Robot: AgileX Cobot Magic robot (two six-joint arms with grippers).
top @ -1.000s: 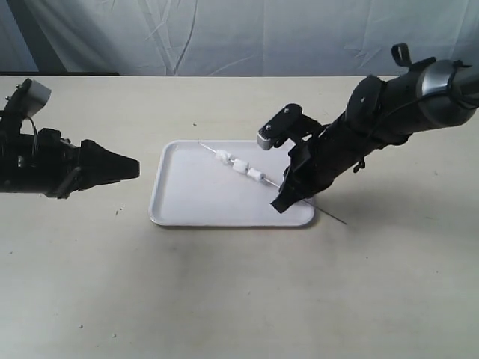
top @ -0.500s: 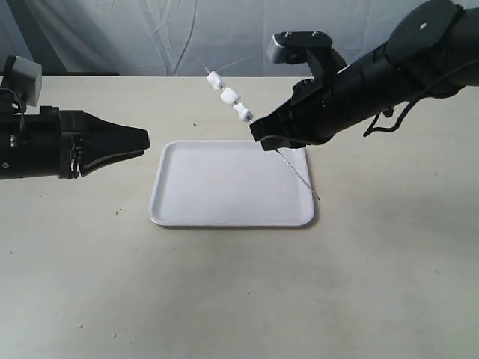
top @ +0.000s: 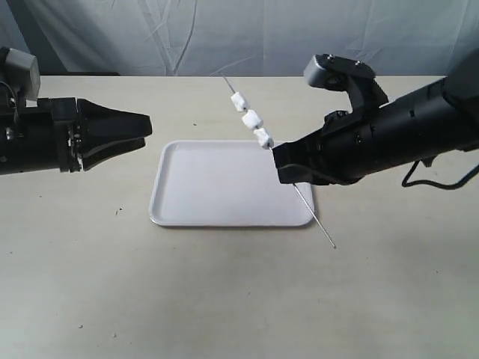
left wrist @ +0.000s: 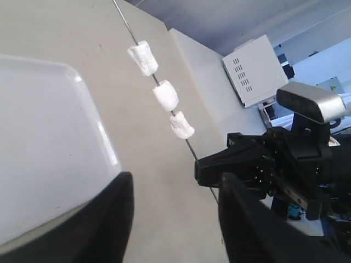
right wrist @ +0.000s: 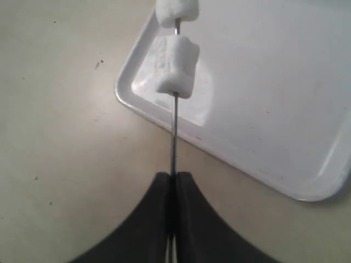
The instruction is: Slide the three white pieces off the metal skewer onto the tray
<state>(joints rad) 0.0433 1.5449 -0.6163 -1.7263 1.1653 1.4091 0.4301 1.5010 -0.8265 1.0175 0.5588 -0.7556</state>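
Clamping the metal skewer [top: 315,218] in the fully closed right pincer [top: 278,166] right of centre in the exterior frame, holding it slanted from upper centre down toward lower right; carrying the three white pieces [top: 251,118] threaded in a row on its upper stretch, just above the pincer tips, over the upper right corner of the tray [top: 156,202] lying on the table [top: 224,299] at centre; hovering the left pincer [top: 147,131] at mid left, jaws parted wide, gripping nothing, pointing toward the pieces

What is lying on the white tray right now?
Nothing that shows. The three white pieces sit on the metal skewer, held up in the air by the right gripper. The tray looks bare where it shows; in the exterior view that gripper covers one corner.
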